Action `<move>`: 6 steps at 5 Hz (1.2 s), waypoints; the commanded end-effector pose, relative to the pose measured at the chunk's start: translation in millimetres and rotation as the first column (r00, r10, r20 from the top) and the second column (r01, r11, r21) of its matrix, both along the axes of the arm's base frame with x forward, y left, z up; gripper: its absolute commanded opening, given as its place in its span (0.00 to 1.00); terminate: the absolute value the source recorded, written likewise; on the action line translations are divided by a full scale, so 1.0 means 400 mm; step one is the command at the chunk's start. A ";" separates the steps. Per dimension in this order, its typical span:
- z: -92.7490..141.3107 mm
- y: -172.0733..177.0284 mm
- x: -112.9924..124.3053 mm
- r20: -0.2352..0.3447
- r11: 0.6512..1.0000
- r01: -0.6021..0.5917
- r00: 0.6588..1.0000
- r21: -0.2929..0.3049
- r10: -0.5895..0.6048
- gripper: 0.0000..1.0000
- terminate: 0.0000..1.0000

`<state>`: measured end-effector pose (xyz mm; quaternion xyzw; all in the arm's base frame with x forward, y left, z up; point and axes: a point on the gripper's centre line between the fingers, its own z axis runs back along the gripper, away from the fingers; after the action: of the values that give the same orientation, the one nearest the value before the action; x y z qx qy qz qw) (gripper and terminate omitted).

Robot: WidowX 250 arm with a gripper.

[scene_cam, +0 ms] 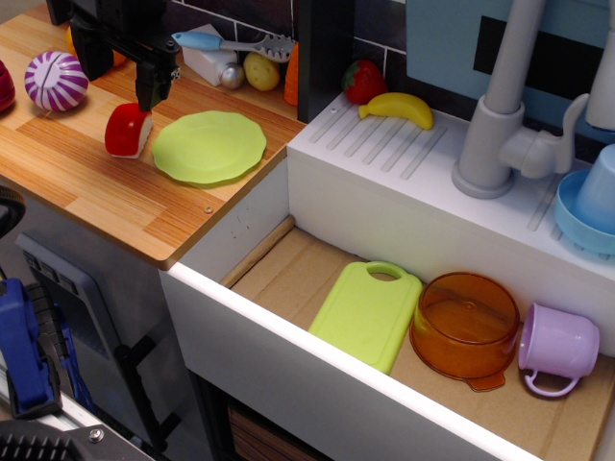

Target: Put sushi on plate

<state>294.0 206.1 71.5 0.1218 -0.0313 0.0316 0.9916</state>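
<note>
1 sushi (127, 132) lies tilted, white base toward plate (209, 146), just left of its rim; gripper (154, 96) above, grip unclear.

Sushi pieces: one (128, 131), red over white, lay on the wooden counter.
Plates: one light-green round plate (209, 146) was counted.
Cutting boards: one light-green board (366, 313) sat in the sink basin.
Bowls: one orange bowl (465, 325) was in the basin.
Cups: one lilac cup (558, 346) lay on its side; one blue cup (601, 189) stood at the right edge.
Striped balls: one, purple and white (56, 80).
Strawberries: one (364, 81).
Bananas: one (398, 108).
Taps: one grey faucet (502, 115).
Grippers: one black gripper (154, 88) was seen.
Spatulas: one blue-handled utensil (235, 43).
</note>
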 end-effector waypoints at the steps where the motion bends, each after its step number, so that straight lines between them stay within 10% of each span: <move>1: 0.000 0.000 0.000 0.000 1.000 0.000 1.000 0.000 0.000 1.00 0.00; 6: -0.047 0.058 0.032 0.079 0.990 -0.140 0.987 -0.018 0.141 1.00 0.00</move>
<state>299.3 225.6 37.0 0.1044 -0.0417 0.1014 0.9885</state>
